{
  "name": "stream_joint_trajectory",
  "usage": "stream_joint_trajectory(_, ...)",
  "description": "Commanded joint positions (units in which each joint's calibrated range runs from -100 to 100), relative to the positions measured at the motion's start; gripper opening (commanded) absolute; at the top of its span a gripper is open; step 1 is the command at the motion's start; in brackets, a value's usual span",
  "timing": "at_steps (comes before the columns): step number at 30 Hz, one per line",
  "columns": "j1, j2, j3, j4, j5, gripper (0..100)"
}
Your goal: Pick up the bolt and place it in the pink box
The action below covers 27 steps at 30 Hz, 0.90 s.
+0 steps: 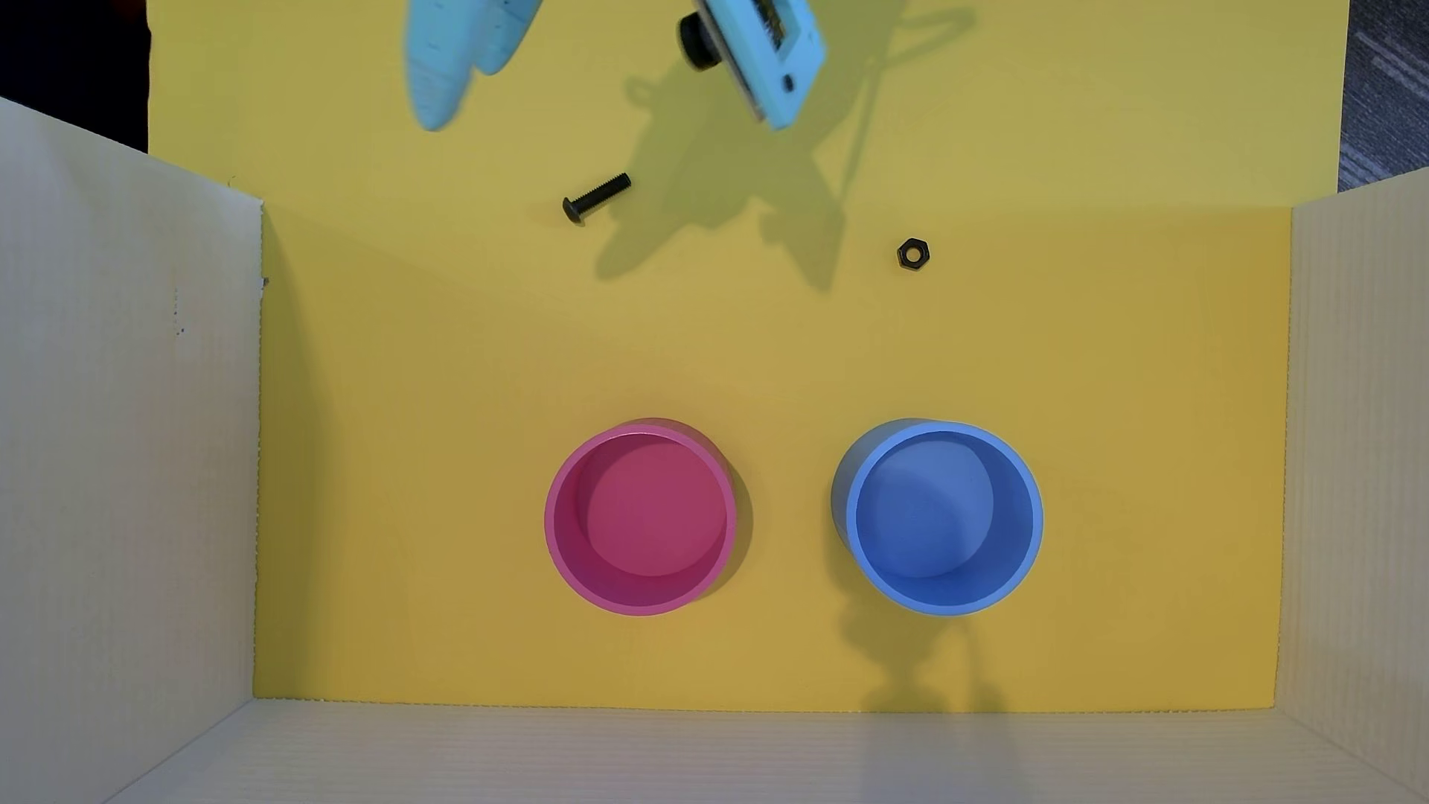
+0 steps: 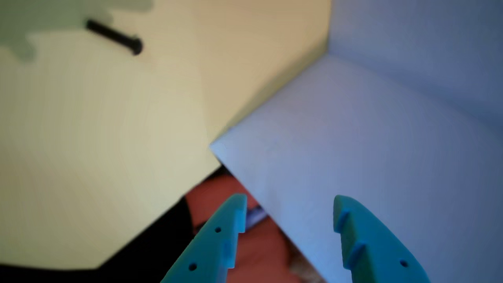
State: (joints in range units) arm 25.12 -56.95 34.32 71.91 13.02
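The small black bolt [image 1: 596,197] lies on its side on the yellow floor, upper middle of the overhead view; in the wrist view it [image 2: 114,37] lies at the top left. The round pink box [image 1: 640,517] stands empty at the lower middle of the overhead view. My light-blue gripper [image 1: 456,97] hangs at the top edge, up and to the left of the bolt and well apart from it. In the wrist view its two fingers [image 2: 289,206] stand a little apart with nothing between them, over the corner of a white wall.
A small black hex nut [image 1: 913,253] lies right of the bolt. A round blue container [image 1: 942,517] stands right of the pink box. White cardboard walls [image 1: 124,464] enclose the yellow floor [image 1: 433,433] on the left, right and bottom.
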Motion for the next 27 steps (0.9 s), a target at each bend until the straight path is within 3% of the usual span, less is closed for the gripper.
stream_joint_trajectory(1, 0.19, 0.38, -0.09, 3.21, 5.56, 16)
stream_joint_trajectory(8, 0.27, 0.47, 12.67, 0.55, 10.19, 16)
stream_joint_trajectory(17, -0.1, 1.14, 25.6, -11.37, 10.61, 16)
stream_joint_trajectory(27, -0.1, 1.23, 33.83, -17.47, 13.53, 16)
